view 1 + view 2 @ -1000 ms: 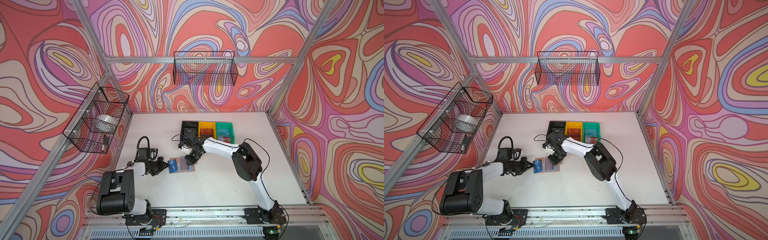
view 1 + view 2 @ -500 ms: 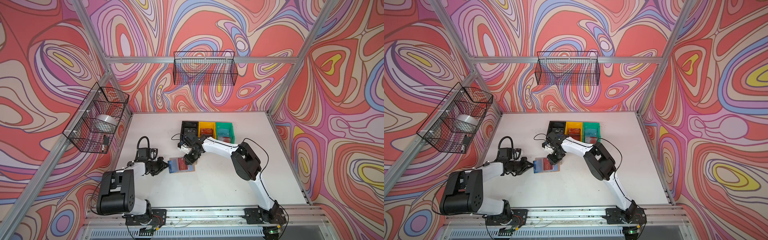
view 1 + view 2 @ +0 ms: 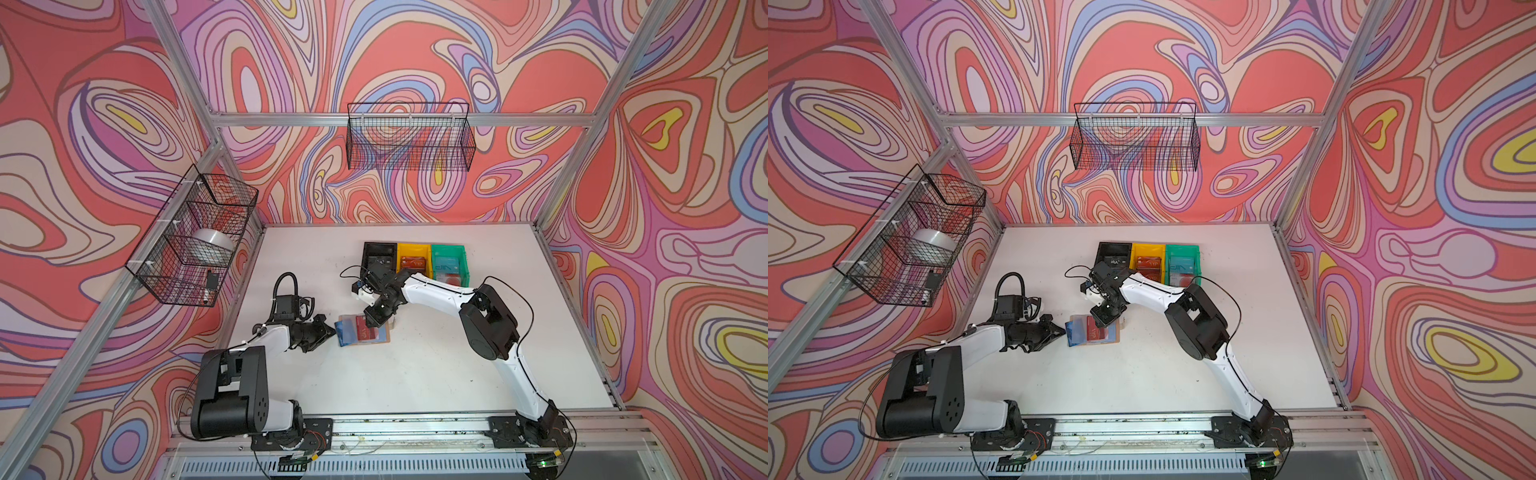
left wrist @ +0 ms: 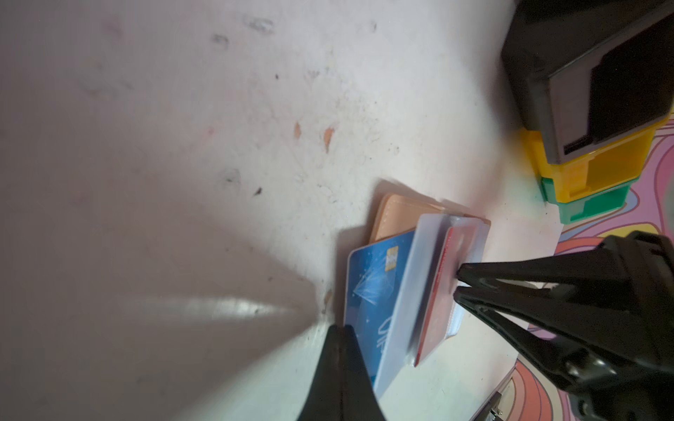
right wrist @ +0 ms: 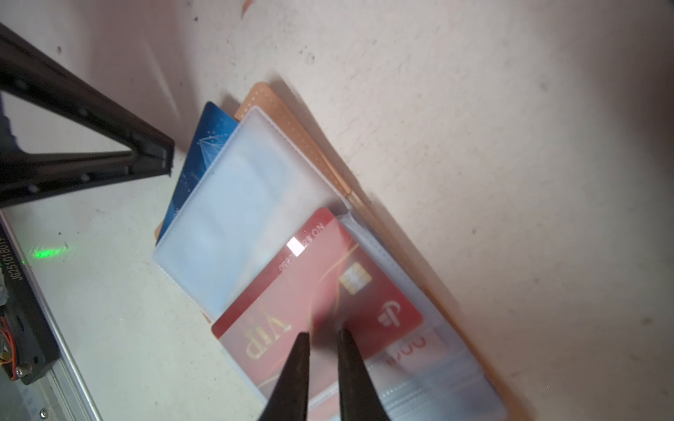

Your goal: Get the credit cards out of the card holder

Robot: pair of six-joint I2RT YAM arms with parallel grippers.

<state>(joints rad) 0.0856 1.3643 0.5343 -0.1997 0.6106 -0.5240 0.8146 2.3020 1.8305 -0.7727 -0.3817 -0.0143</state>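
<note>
The tan card holder [image 3: 388, 335] lies open on the table, clear sleeves fanned out [image 5: 291, 120]. A blue credit card [image 4: 368, 291] sticks out of a sleeve on its left side [image 3: 342, 332]. A red "VIP" card [image 5: 328, 277] sits in the top sleeve [image 3: 365, 330], with a pale red-marked card [image 5: 419, 344] beneath. My left gripper [image 3: 332, 331] is shut, its tip [image 4: 340, 328] at the blue card's outer edge. My right gripper [image 5: 324, 332] hovers over the red card [image 3: 1096, 332], jaws a narrow gap apart, nothing held.
Black [image 3: 379, 255], yellow [image 3: 413, 259] and green [image 3: 448, 264] bins stand in a row behind the holder, with cards in them. Wire baskets hang on the left wall [image 3: 195, 237] and the back wall [image 3: 409, 137].
A clear sleeve has flipped over to the left, so the red VIP card now shows fully. My right gripper's jaws have parted slightly. The left arm has stayed put.
</note>
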